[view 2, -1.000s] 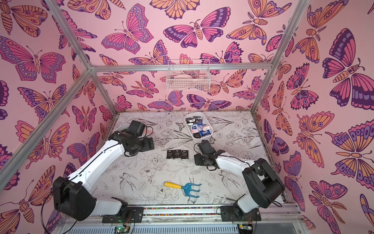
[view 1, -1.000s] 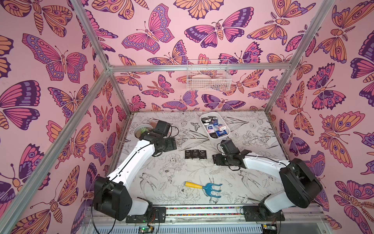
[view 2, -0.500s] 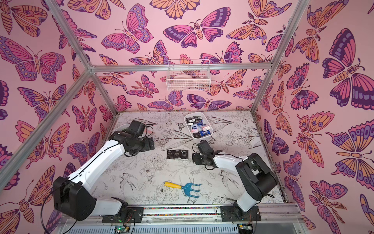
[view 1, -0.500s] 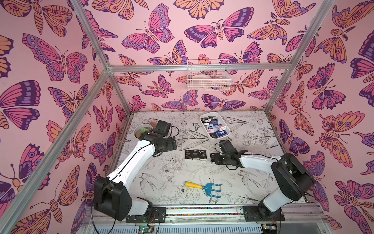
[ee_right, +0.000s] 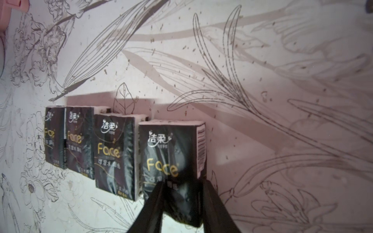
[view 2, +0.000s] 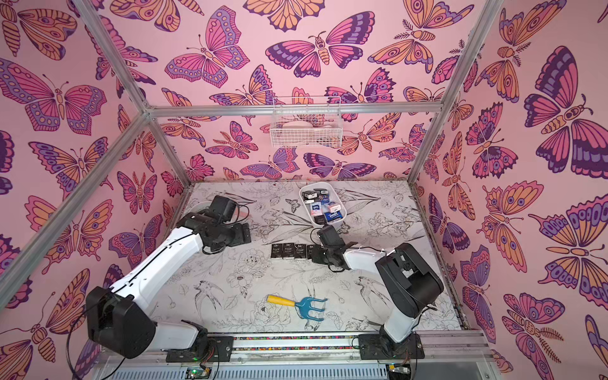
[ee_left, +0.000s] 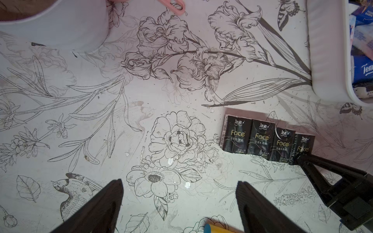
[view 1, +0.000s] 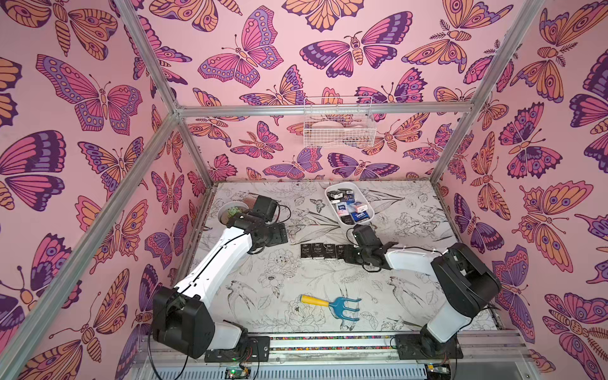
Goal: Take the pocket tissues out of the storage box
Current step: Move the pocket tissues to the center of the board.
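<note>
Currently the right gripper point(ee_right: 182, 186) pinches the near end of a black packet point(ee_right: 171, 149), the end one of a row point(view 1: 317, 251) of four lying on the table point(view 1: 279, 289) near the box point(view 1: 331, 206). The left gripper point(ee_left: 178, 182) gapes wide, empty. Several packets point(view 1: 350, 207) remain boxed, so I judge it roughly a third done.

The walls point(view 1: 98, 108) are showing pink with purple and orange butterflies. The tabletop point(view 1: 250, 273) is showing white with black drawings of flowers and birds. The pocket tissues point(view 1: 317, 251) on it are shining black with gold letters. The storage box point(ee_left: 327, 50) is looking white. The rake point(view 1: 343, 307) is showing blue with a yellow handle.
</note>
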